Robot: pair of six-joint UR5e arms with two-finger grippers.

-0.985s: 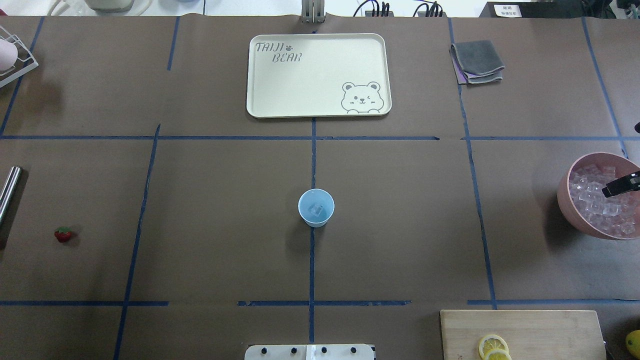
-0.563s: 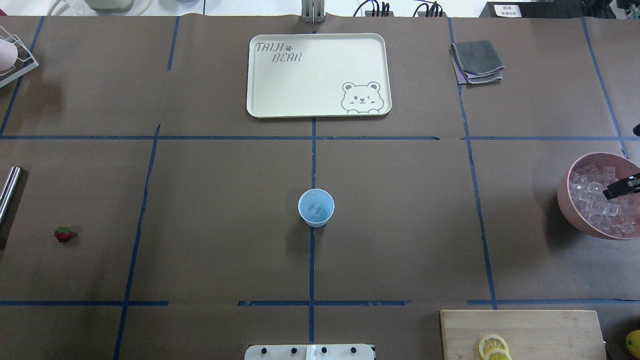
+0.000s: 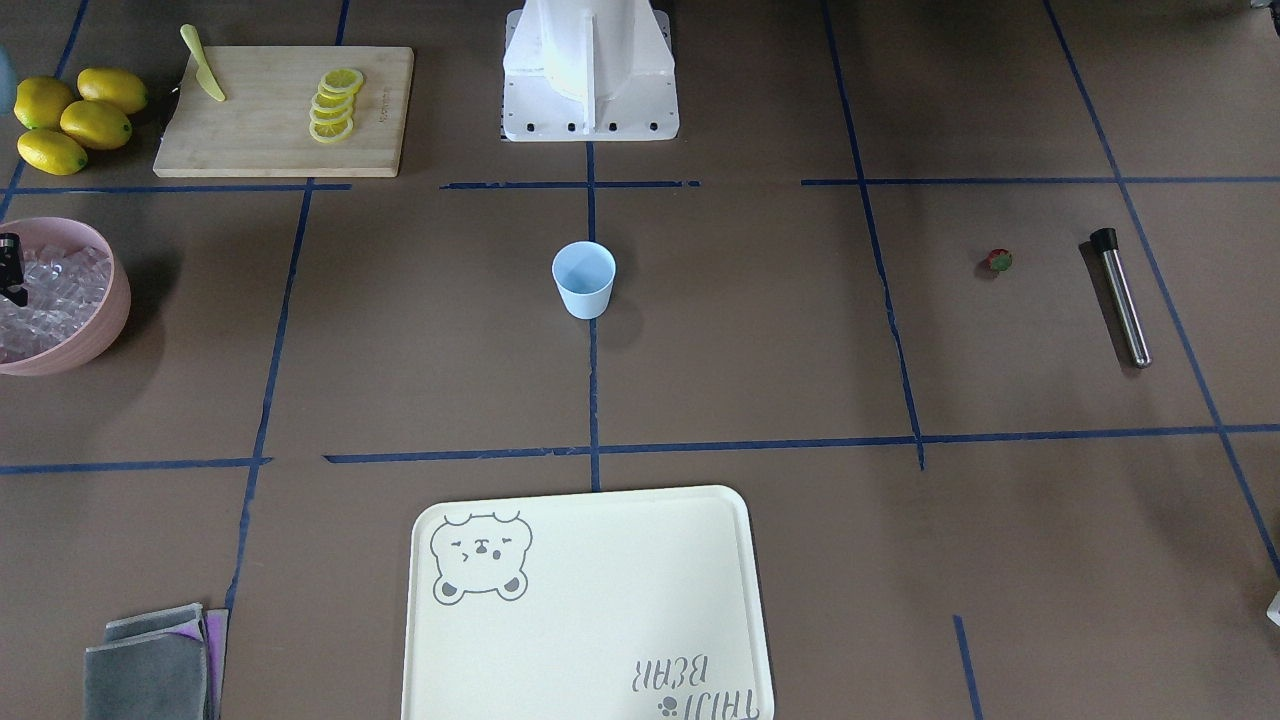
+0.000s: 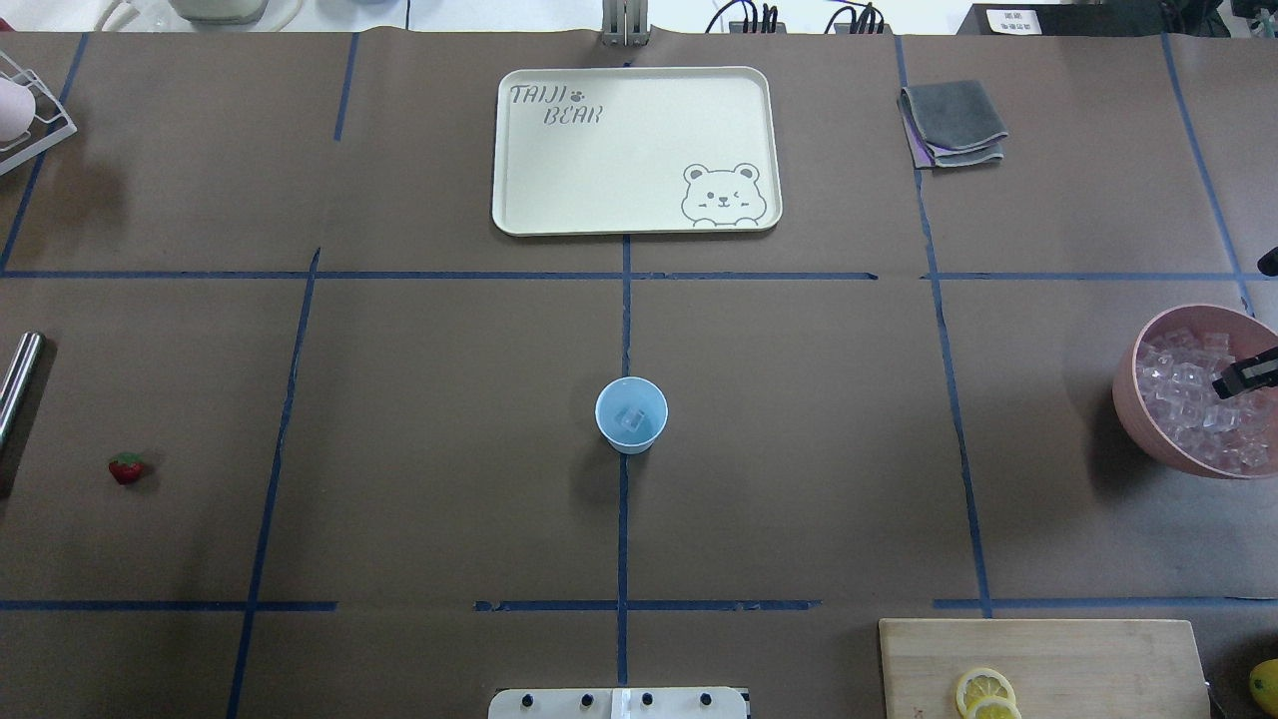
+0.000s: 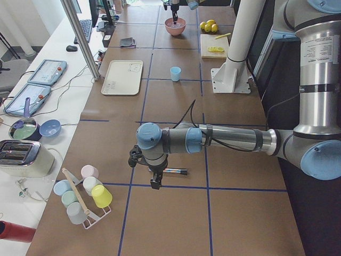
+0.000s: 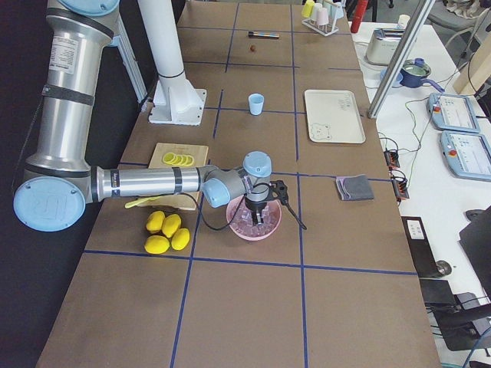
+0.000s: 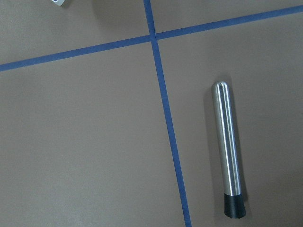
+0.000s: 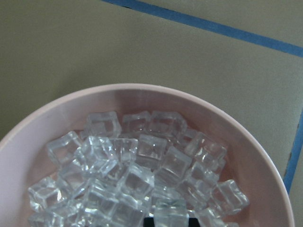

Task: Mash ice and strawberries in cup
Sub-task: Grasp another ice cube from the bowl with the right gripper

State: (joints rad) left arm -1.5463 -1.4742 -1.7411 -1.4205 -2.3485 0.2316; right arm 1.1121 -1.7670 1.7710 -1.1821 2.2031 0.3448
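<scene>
Front-facing view: the small light-blue plastic cup stands upright on the middle blue tape line. The tiny red strawberry lies well apart from the cup, toward the robot's left. The cream rectangular tray, on the cup's side away from the robot, reads "TAIJI BEAR".

Overhead view: one clear ice cube lies inside the cup. Far from the cup, the right gripper hangs over the round pink bowl of ice cubes. I cannot tell whether it grips anything.

Left side view: the left gripper hangs above the steel rod with black tip. It holds nothing; whether its grip is open or closed cannot be told.
</scene>
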